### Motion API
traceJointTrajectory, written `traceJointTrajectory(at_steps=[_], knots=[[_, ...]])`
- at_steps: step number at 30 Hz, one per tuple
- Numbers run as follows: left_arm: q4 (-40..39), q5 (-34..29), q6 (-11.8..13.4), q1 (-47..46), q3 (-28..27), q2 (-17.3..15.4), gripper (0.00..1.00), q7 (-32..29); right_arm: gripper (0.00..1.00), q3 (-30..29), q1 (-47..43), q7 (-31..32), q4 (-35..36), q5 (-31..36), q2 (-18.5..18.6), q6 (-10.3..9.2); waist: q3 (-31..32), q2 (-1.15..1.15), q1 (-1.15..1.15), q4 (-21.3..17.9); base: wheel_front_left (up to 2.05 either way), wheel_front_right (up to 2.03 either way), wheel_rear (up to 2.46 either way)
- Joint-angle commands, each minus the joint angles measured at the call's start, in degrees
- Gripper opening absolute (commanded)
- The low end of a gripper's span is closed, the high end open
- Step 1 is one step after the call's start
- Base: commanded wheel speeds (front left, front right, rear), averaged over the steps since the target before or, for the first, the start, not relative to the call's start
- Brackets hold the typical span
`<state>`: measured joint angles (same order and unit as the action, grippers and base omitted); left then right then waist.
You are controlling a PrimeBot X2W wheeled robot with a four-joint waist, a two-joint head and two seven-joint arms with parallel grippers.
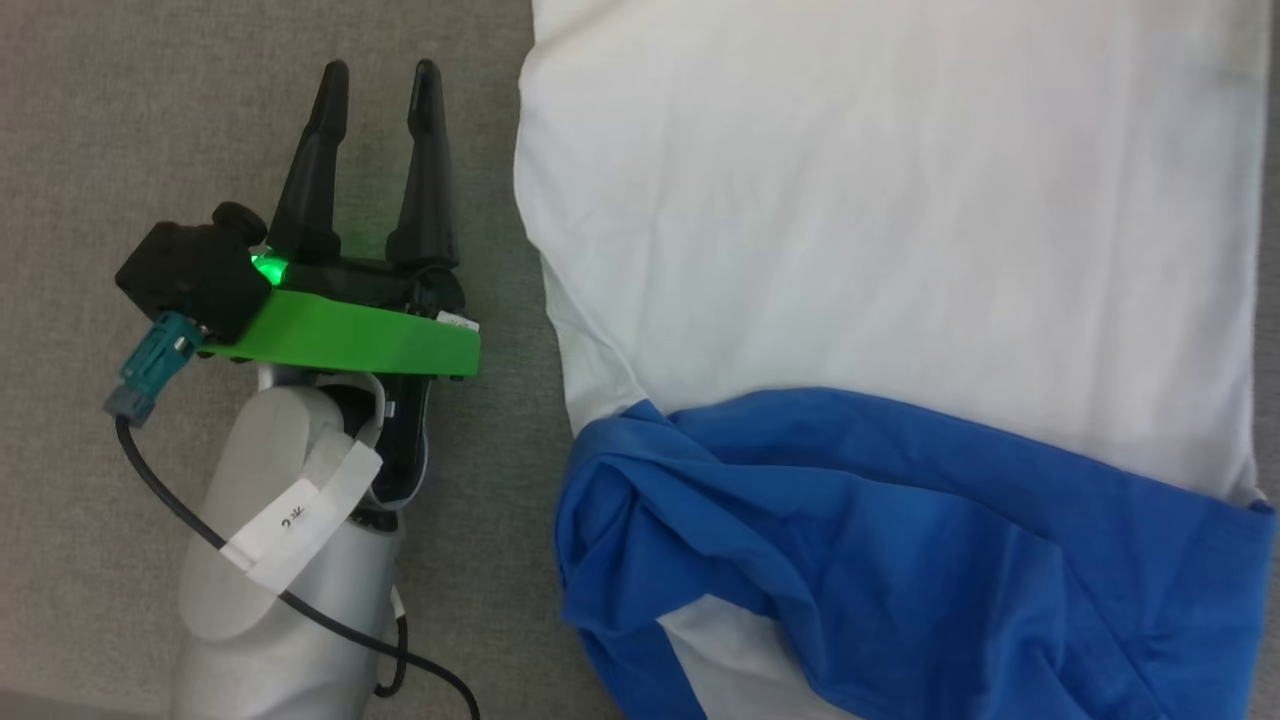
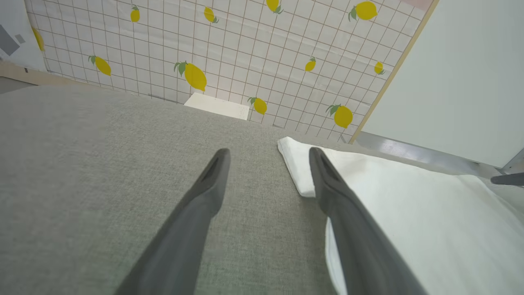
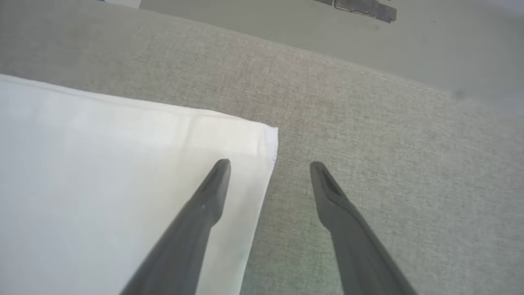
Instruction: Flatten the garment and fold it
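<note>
Grey fabric top [image 1: 80,120], one garment [image 1: 900,220] on it
White body fills the 3 o'clock side, blue sleeve [image 1: 900,520] all rumpled down at 5 o'clock.

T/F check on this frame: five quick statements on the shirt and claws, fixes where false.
1. The left claw is open and empty. True.
2. The shirt lies on a grey surface. True.
3. The blue sleeve is spread flat out to the side. False: it lies wrinkled across the white body.
4. The right claw is shut on the shirt's corner. False: it is open, straddling the corner's edge.
5. A lemon-print sheet shows beyond the surface's far edge. True.
</note>
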<state>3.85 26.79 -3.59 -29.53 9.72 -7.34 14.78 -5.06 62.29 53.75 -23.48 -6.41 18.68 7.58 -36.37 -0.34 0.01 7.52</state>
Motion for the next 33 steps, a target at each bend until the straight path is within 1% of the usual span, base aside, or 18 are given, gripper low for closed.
traceJointTrajectory(at_steps=[1, 6, 9, 10, 11, 12, 14, 18, 19, 22, 24, 28, 29, 33], knots=[[0.21, -0.60, -0.58, -0.82, -0.35, 0.33, 1.00, 0.21, 1.00, 0.78, 1.29, 0.93, -0.24, 0.69, 0.38, -0.09, -3.46, 0.34, -0.01, 3.09, 0.00, 0.00, 0.00], [0.38, -1.64, -1.50, -1.21, -1.17, 1.38, 1.00, 0.21, 1.00, 3.67, 1.39, 4.85, -0.96, 1.33, 1.77, -0.09, -4.17, 0.34, -0.01, 3.43, 0.00, 0.00, 0.00], [0.75, -2.04, -1.90, -1.28, -1.44, 1.76, 1.00, 0.21, 1.00, 3.85, 1.22, 7.48, -1.14, 0.77, 2.15, -0.09, -4.17, 0.34, -0.01, 3.33, 0.00, 0.00, 0.00], [0.92, -2.14, -2.03, -1.32, -1.57, 1.86, 1.00, 0.21, 0.54, 4.09, 1.11, 8.68, -1.12, 0.78, 2.31, -0.09, -4.13, 0.34, -0.01, 3.25, 0.00, 0.00, 0.00], [1.04, -2.20, -2.12, -1.37, -1.67, 1.94, 1.00, 0.21, 0.22, 3.81, 1.14, 9.25, -0.93, 0.81, 2.36, -0.09, -4.11, 0.34, -0.01, 3.16, 0.00, 0.00, 0.00], [1.28, -2.23, -2.24, -1.42, -1.73, 2.02, 1.00, 0.21, 0.00, 3.46, 1.14, 9.86, -0.67, 0.92, 2.36, -0.09, -4.06, 0.34, -0.01, 3.06, 0.00, 0.00, 0.00], [1.71, -2.26, -2.41, -1.64, -1.83, 2.09, 1.00, 0.21, 0.00, 2.92, 1.17, 10.73, 0.04, 1.34, 2.36, -0.09, -3.91, 0.34, -0.01, 2.83, 0.00, 0.00, 0.00], [2.61, -0.62, -2.82, -3.14, -1.57, 1.85, 1.00, -0.67, 0.00, 3.03, 1.50, 8.94, 2.00, 2.23, 2.34, -0.09, -3.62, 0.34, -0.01, 2.23, 0.00, 0.00, 0.00], [2.50, 0.74, -2.96, -3.86, -1.72, 1.88, 1.00, -1.51, 0.00, 3.13, 1.66, 8.37, 2.30, 2.12, 2.12, -0.09, -3.56, 0.34, -0.01, 1.93, 0.00, 0.00, 0.00], [2.18, 3.09, -3.25, -6.73, -1.45, 0.52, 1.00, -5.99, 0.00, 3.88, 2.24, 6.78, 2.96, 1.55, 1.60, -0.09, -3.37, 0.34, -0.01, 1.13, 0.00, 0.00, 0.00], [1.96, 3.92, -3.35, -9.63, -1.20, -1.44, 1.00, -10.44, 0.00, 4.86, 2.72, 5.69, 3.31, 1.02, 1.30, -0.09, -3.30, 0.34, -0.01, 0.44, 0.00, 0.00, 0.00], [2.48, 7.48, -3.42, -16.92, -1.14, -3.70, 1.00, -20.18, 0.00, 7.49, 3.45, 4.58, 3.73, -0.61, 1.06, -0.09, -3.30, 0.34, -0.01, -0.81, 0.00, 0.00, 0.00], [3.18, 7.79, -3.37, -19.29, -0.69, -4.53, 1.00, -23.46, 0.00, 8.21, 3.66, 4.33, 3.86, -1.12, 1.00, -0.09, -3.43, 0.34, -0.01, -1.20, 0.00, 0.00, 0.00], [7.55, 10.06, -2.40, -27.89, 1.36, -5.73, 1.00, -36.46, 0.00, 10.45, 4.42, 3.58, 4.32, -2.69, 0.67, -0.09, -4.24, 0.34, -0.01, -2.64, 0.00, 0.00, 0.00]])
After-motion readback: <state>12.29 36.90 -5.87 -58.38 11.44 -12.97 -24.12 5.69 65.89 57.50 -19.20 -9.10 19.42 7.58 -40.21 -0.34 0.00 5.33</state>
